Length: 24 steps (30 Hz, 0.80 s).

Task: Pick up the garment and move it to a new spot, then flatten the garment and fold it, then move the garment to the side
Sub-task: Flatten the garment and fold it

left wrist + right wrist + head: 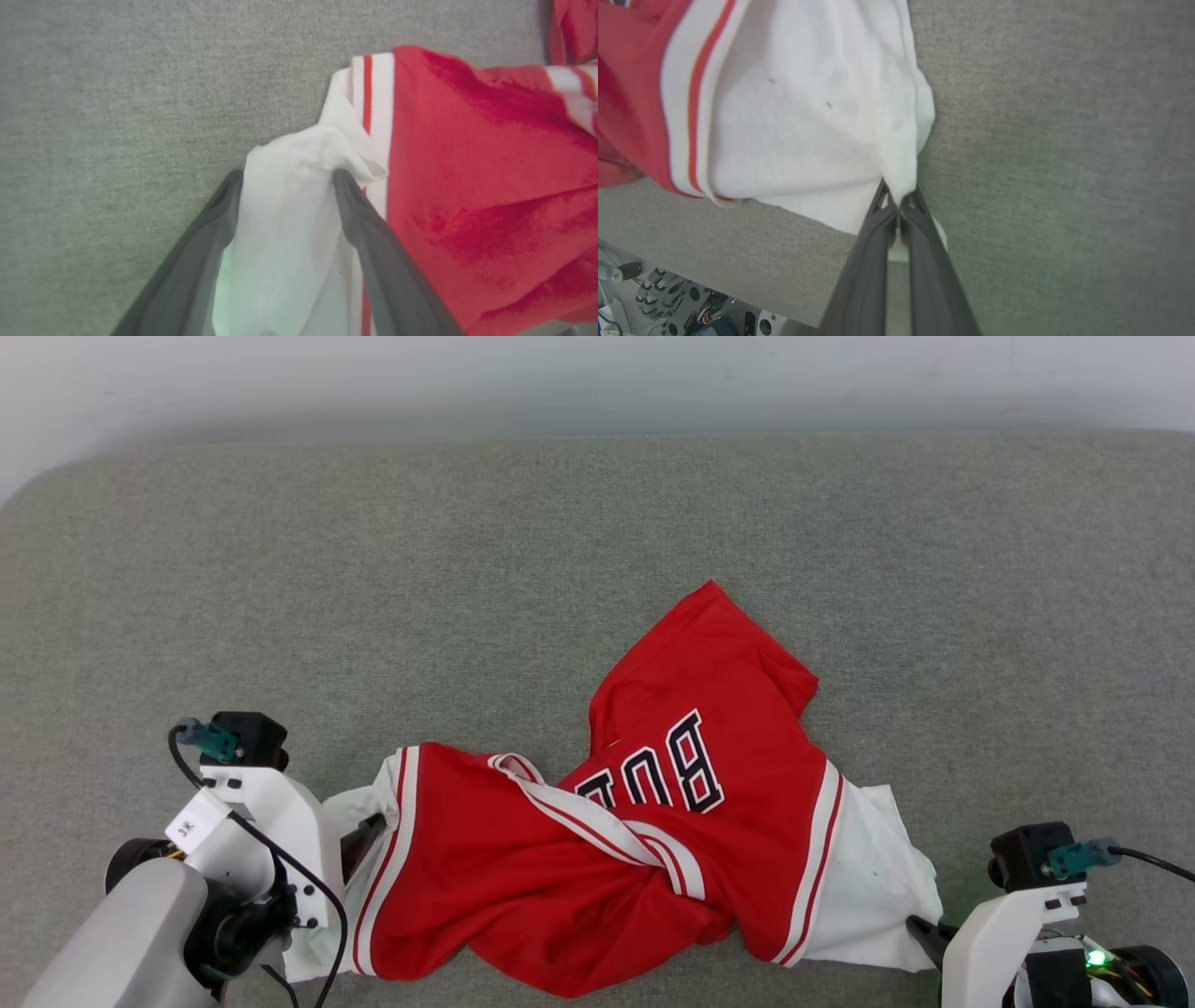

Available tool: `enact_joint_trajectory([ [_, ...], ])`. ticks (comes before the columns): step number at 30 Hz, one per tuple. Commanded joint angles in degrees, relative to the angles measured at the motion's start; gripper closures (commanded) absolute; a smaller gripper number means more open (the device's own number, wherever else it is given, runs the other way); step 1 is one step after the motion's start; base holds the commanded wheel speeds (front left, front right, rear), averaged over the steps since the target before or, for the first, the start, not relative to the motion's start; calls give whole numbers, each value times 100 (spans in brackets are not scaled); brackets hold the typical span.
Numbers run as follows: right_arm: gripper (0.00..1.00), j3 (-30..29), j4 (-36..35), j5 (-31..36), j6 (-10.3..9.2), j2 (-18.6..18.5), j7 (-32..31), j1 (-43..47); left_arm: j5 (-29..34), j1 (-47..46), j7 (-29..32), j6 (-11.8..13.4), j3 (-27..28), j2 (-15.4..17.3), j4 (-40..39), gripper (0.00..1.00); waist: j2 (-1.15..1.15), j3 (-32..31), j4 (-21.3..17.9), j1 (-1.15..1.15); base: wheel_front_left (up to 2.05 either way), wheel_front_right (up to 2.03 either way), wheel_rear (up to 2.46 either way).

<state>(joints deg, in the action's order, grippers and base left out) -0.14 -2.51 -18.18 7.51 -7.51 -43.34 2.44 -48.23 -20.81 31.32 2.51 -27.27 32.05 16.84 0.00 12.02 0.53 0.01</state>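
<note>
At near right, pinching floppy light jersey (pixel 467 877) by white hem with right gripper (pixel 899 200); straddling cloth wide-open with left gripper (pixel 287 177).

It looked like a robotics lab: a grey cloth-covered worktable (pixel 597 523) under the right gripper (pixel 899 203), a bare pale wall (pixel 597 373) beyond, an omni wheel (pixel 656 291) behind its fingers.

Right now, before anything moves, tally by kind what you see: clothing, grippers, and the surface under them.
Red jersey: 1
Grippers: 2 (left gripper open around white cloth, right gripper shut on the jersey)
Flat grey surface: 1
Total: 4
</note>
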Motion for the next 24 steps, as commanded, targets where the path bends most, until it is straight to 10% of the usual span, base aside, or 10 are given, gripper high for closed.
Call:
enact_joint_trajectory([
  [1, 100, 27, 18, -2, -4, 28, 36, -60, -61, -85, 104, -45, -31, -29, 125, 0, 0, 82, -76, -1, 0, 0, 0],
  [5, 100, 39, 74, -10, -5, 32, 82, -65, -204, -70, 496, -104, -176, -112, 517, 10, 0, 122, -155, -1, 0, 0, 0],
  [6, 100, 28, 83, -17, -6, 35, 89, -63, -266, -30, 616, -135, -221, -147, 624, 66, 0, 125, -168, -1, 0, 0, 0],
  [7, 100, 24, 87, -22, -7, 34, 107, -61, -339, 6, 689, -151, -235, -203, 707, 100, 0, 129, -180, -1, 0, 0, 0],
  [24, 100, -558, -168, 327, -6, -323, 800, -952, 573, -947, -1281, -135, 75, -154, 317, 100, 0, -343, -59, -1, 0, 0, 0],
])
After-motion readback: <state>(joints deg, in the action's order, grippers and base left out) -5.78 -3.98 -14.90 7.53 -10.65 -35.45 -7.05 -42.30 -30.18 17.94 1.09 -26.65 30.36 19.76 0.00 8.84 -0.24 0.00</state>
